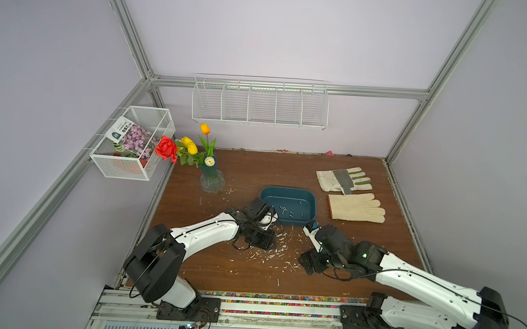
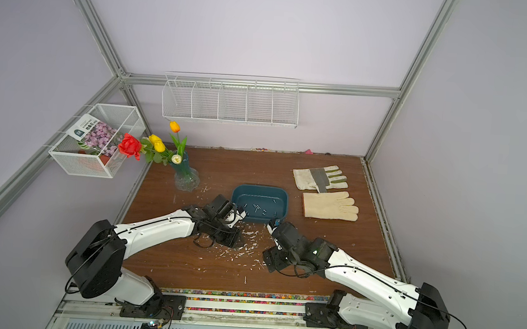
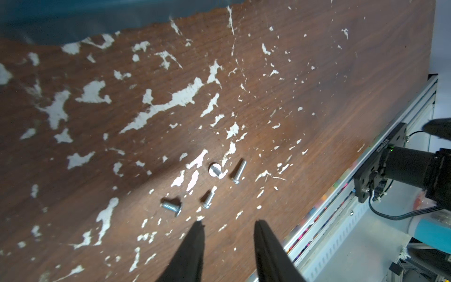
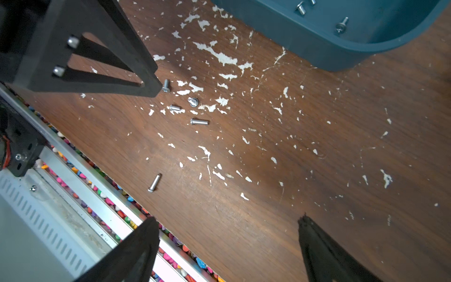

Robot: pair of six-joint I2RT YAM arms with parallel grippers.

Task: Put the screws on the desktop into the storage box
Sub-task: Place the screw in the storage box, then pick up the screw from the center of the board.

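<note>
The left gripper [image 3: 229, 225] is hanging low over the desktop [image 1: 249, 170], its fingers [image 3: 195, 244] standing a little apart with nothing between them. They are pointing at a cluster of four screws [image 3: 238, 171] lying loose among the white flecks just ahead of the tips, on the near side of the storage box [image 1: 287, 189]. Three are lying on their sides, and one seems to be standing on its head. These are looking light, rigid and smooth, so they are likely to roll or skid away from a careless pinch. The best hold is probably across the shank, one at a time, with the pads straddling it square and pressing down to the board. Further back, the storage box is already holding about ten more pieces [image 1: 284, 209] scattered on its floor. A lone screw [image 4: 154, 182] is lying apart from the cluster, nearer the front edge. The right gripper [image 4: 229, 218] is hovering over bare wood beside the box's near corner, jaws spread wide and carrying nothing. Beyond it, a pair of gloves [image 1: 356, 206] is lying flat, well clear of the work.
</note>
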